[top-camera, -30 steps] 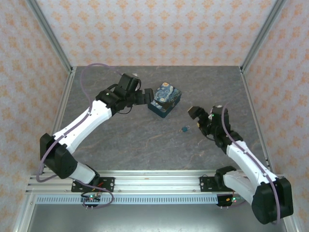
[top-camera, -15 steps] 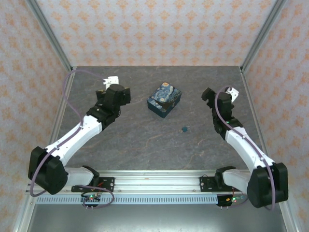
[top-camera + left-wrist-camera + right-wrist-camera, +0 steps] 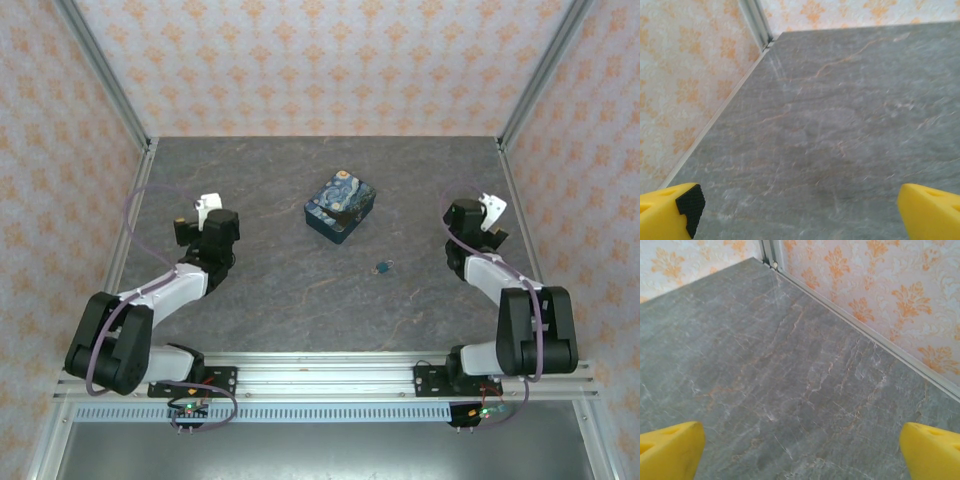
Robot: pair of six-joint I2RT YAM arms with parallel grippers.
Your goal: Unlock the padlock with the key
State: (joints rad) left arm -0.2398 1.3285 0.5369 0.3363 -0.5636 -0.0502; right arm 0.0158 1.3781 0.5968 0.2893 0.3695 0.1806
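Grey stone-look table (image 3: 300,300), orange-patterned walls (image 3: 330,60) around.

A: Legend, please: how are the arms built?
B: White shells, black joints on left arm (image 3: 165,290) and right arm (image 3: 490,278); each carries a lilac cable (image 3: 125,212).
A: Ends?
B: Yellow fingertips (image 3: 662,212); one black pad (image 3: 690,202).

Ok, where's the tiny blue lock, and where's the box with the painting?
padlock (image 3: 383,267), top external view, middle of its teal body.
tin (image 3: 341,205), top external view, middle of its painted lid.

Left claw (image 3: 798,209), right claw (image 3: 800,450) — both agape
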